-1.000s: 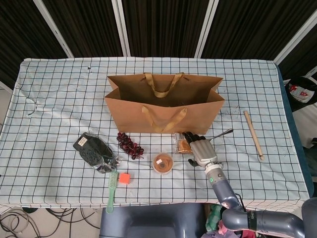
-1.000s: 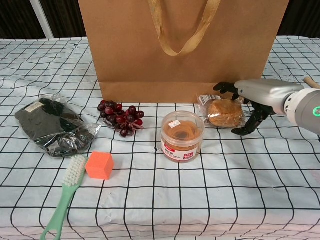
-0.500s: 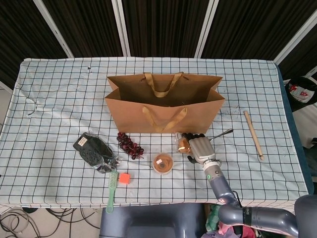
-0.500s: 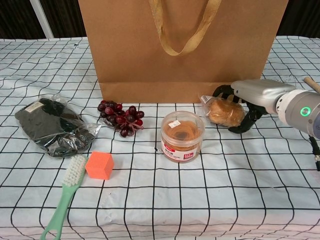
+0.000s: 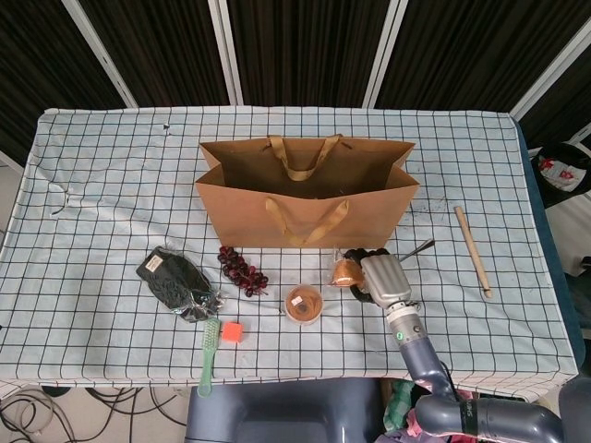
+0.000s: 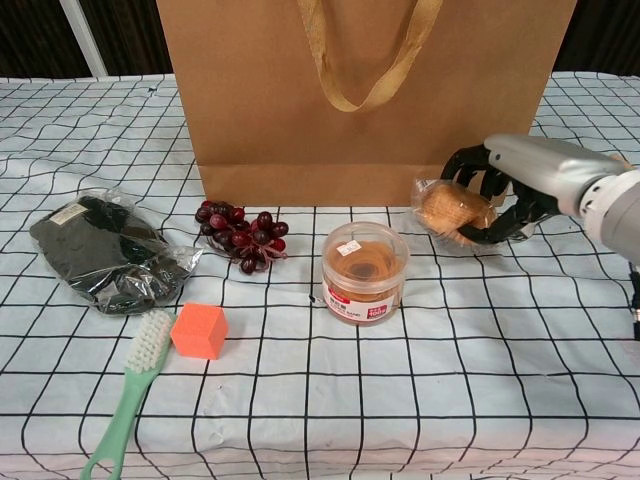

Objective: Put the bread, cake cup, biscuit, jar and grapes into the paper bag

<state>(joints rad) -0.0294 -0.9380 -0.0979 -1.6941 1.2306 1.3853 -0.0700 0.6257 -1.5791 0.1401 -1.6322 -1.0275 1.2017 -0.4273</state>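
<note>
My right hand [image 5: 380, 275] [image 6: 515, 185] grips a round golden bread in clear wrap [image 5: 345, 270] [image 6: 450, 210] and holds it just off the cloth, in front of the bag's right lower corner. The brown paper bag [image 5: 305, 198] [image 6: 360, 90] stands upright with its mouth open. A clear jar [image 5: 304, 304] [image 6: 365, 272] stands left of the hand. Dark red grapes [image 5: 242, 269] [image 6: 240, 236] lie by the bag's left front. A dark packet [image 5: 177, 281] [image 6: 105, 255] lies further left. My left hand is not visible.
An orange cube [image 5: 231, 330] [image 6: 199, 331] and a green brush [image 5: 209, 355] [image 6: 130, 390] lie near the front edge. A wooden stick [image 5: 471, 249] lies to the right, and a thin metal utensil [image 5: 417, 247] lies beside the hand.
The right hand closed its fingers around the wrapped bread and raised it off the cloth, shifting slightly right. Everything else stayed put.
</note>
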